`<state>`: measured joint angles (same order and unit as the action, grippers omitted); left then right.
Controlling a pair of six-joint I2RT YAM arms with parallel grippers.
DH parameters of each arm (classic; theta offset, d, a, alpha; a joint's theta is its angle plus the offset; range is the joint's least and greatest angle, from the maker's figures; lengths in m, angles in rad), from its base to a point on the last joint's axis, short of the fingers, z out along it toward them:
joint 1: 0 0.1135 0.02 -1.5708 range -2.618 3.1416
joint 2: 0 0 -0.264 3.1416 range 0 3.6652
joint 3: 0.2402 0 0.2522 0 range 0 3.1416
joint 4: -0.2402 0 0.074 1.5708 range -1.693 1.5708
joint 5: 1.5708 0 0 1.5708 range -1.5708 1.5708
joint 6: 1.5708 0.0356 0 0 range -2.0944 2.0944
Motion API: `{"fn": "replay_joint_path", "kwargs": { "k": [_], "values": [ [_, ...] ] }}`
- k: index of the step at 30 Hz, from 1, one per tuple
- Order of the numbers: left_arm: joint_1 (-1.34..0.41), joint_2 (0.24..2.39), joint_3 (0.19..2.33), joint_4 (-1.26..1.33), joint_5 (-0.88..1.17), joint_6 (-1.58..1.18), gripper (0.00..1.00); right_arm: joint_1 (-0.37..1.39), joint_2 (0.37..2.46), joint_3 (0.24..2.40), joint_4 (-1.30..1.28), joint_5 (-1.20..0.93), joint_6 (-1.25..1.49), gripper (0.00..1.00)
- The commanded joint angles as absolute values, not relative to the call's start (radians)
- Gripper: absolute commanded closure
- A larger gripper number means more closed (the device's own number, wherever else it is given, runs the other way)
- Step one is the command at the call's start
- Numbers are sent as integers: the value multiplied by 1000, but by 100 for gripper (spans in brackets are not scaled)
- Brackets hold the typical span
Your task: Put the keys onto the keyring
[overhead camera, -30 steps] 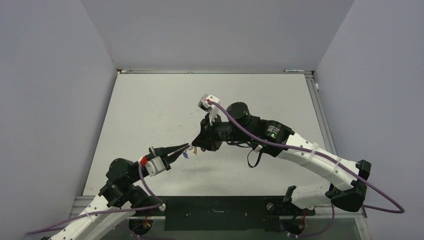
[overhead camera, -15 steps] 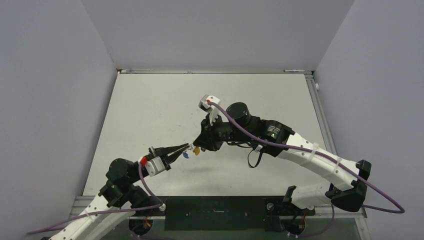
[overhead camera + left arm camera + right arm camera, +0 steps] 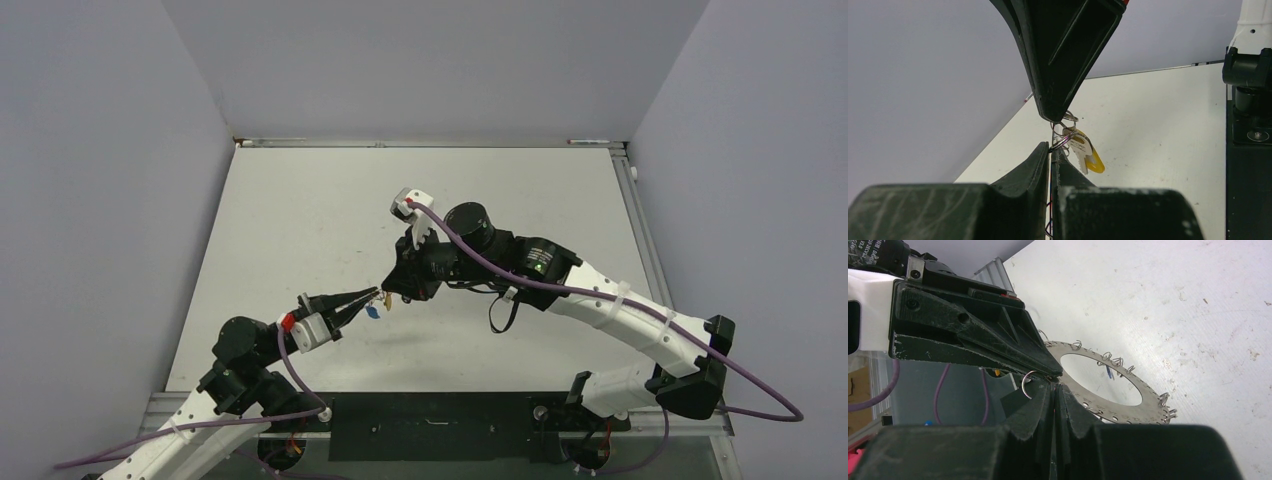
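Note:
My left gripper [image 3: 377, 294] [image 3: 1054, 149] is shut on the thin edge of the keyring [image 3: 1148, 401], a flat silvery ring with several small wire loops along its rim. My right gripper [image 3: 393, 289] [image 3: 1054, 386] is shut tip to tip against it, pinching a small loop at the rim. Both hold it above the table. A yellow-headed key [image 3: 1094, 162] [image 3: 387, 298] hangs from loops between the two tips. A blue key [image 3: 372, 311] [image 3: 1108, 371] dangles just below the left fingers. A plain silver key shows in front of the yellow one.
The white tabletop [image 3: 300, 220] lies under the grippers, with grey walls on three sides. A black bar [image 3: 430, 425] runs along the near edge between the arm bases. Purple cables [image 3: 560, 288] trail along both arms.
The right arm has shifted slightly to the left, and the yellow key has swung a little with it. Both grippers stay shut, tip to tip.

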<state>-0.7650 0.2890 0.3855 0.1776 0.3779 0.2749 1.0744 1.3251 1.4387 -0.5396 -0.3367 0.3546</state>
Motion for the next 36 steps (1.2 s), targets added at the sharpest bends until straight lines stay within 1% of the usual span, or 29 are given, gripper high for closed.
{"fn": "replay_joint_path", "kwargs": {
  "k": [1,36],
  "values": [
    [-767,276,396,261,391,291,100,1084,1333,1487,-539,-319,341,95],
    [-767,278,396,259,389,291,100,1129,1326,1519,-552,-325,342,95]
  ]
}}
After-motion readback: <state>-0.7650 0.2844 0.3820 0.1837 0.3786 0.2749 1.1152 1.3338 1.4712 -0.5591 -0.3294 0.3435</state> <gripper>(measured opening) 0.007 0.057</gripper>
